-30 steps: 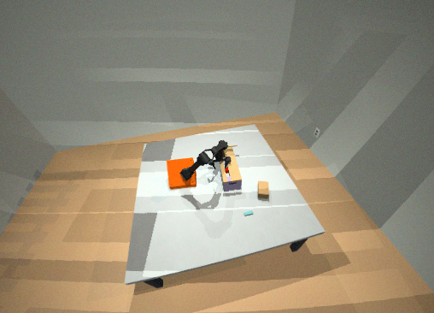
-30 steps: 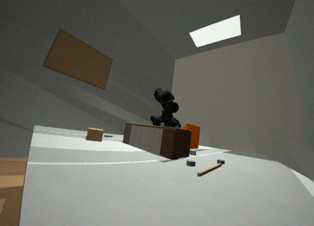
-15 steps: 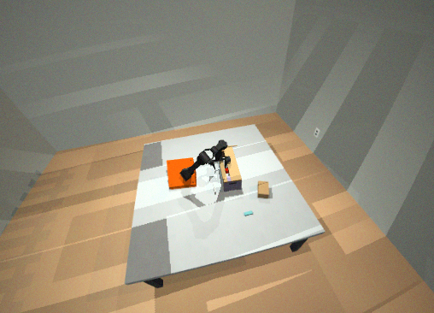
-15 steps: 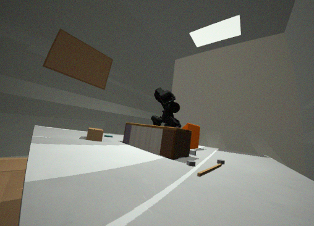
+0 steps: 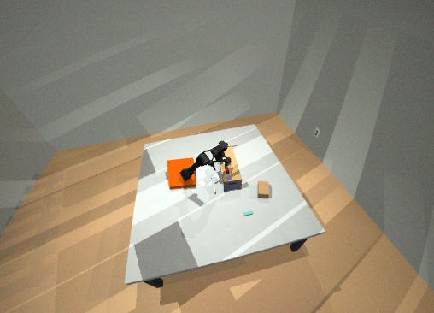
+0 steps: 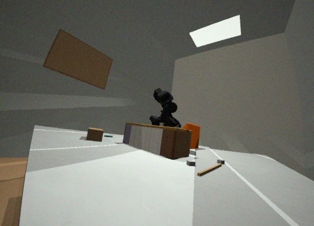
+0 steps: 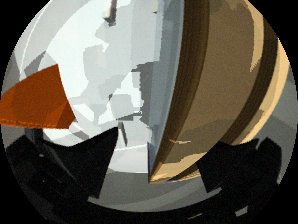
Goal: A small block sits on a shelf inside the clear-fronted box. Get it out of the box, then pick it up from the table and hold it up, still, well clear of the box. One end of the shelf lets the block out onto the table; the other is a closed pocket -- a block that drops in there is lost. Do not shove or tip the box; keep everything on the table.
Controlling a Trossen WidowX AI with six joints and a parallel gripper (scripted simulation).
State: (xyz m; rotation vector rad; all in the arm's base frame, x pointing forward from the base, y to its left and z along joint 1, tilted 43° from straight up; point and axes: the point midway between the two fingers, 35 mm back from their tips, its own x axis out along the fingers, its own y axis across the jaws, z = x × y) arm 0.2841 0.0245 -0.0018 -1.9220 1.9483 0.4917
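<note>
The box (image 5: 237, 173) (image 6: 175, 144) (image 7: 225, 75) has a wooden top and a dark purple end. Its clear front is a pale blue strip (image 7: 165, 75) in the wrist view. The block on the shelf cannot be made out. A small red spot (image 5: 226, 171) shows at the box, just below the gripper in the top view; I cannot tell what it belongs to. My gripper (image 5: 222, 161) (image 7: 153, 132) is open and empty, close to the box's front upper edge. In the exterior view the box partly hides the arm, and the fingers cannot be made out.
The arm stands by an orange slab (image 5: 174, 182) (image 6: 195, 136) (image 7: 37, 100). A tan block (image 5: 263, 189) (image 6: 94, 134) and a small teal piece (image 5: 248, 213) (image 6: 108, 136) lie beyond the purple end. A wooden stick (image 6: 209, 170) and small grey pieces (image 6: 191, 163) lie near the other end.
</note>
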